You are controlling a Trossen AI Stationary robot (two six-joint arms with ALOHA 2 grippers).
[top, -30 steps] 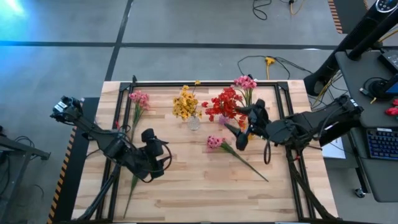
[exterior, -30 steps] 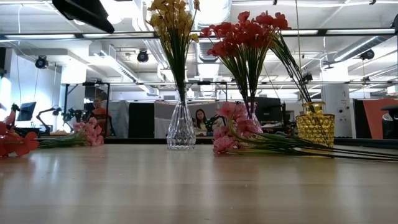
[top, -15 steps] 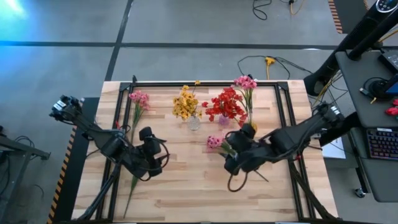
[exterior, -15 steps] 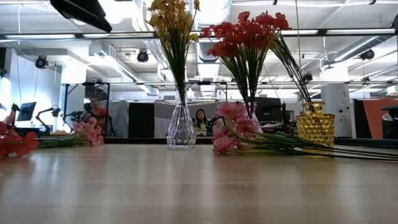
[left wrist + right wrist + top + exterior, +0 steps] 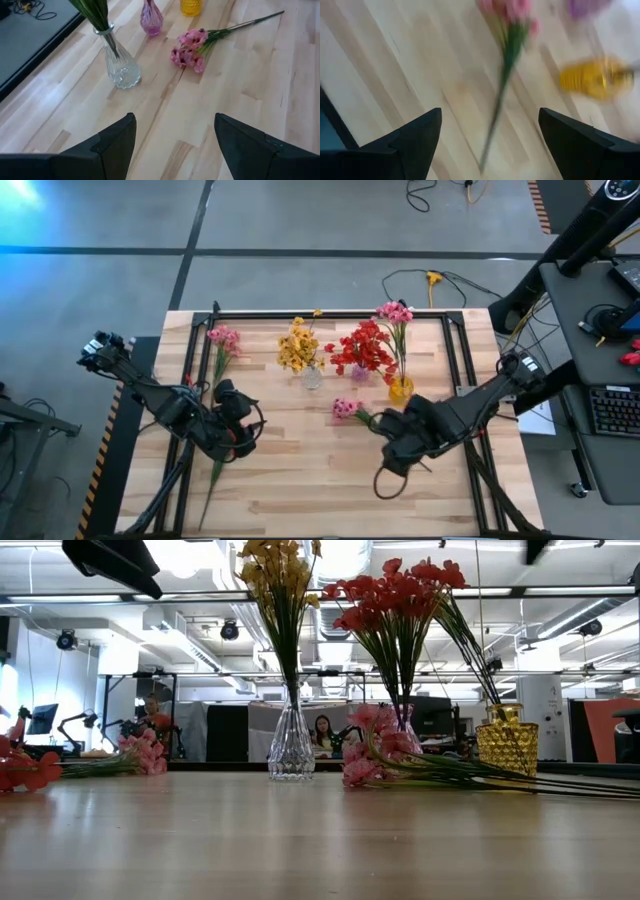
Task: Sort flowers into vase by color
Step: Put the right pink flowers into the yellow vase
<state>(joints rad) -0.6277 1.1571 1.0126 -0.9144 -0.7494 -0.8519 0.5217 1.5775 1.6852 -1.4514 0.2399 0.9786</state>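
One pink flower lies flat on the table's middle, its stem running toward the near right. My right gripper hangs open above that stem, pointing down, and touches nothing. Another pink flower lies at the far left, its long stem toward the near edge. My left gripper stands open over the table's left half, facing the vases. Yellow flowers stand in a clear vase, red flowers in a purple vase, and a pink sprig in a yellow vase.
The three vases stand in a row across the far middle. A black frame runs along the table's far edge and sides. Red blossoms show at the low view's left edge. Bare wood spans the near half.
My right gripper has swung from beside the vases toward the near edge and down, tipping over until it points down at the lying pink flower's stem. It has stayed open. My left gripper has shifted a little toward the table's left edge. The flowers have not moved.
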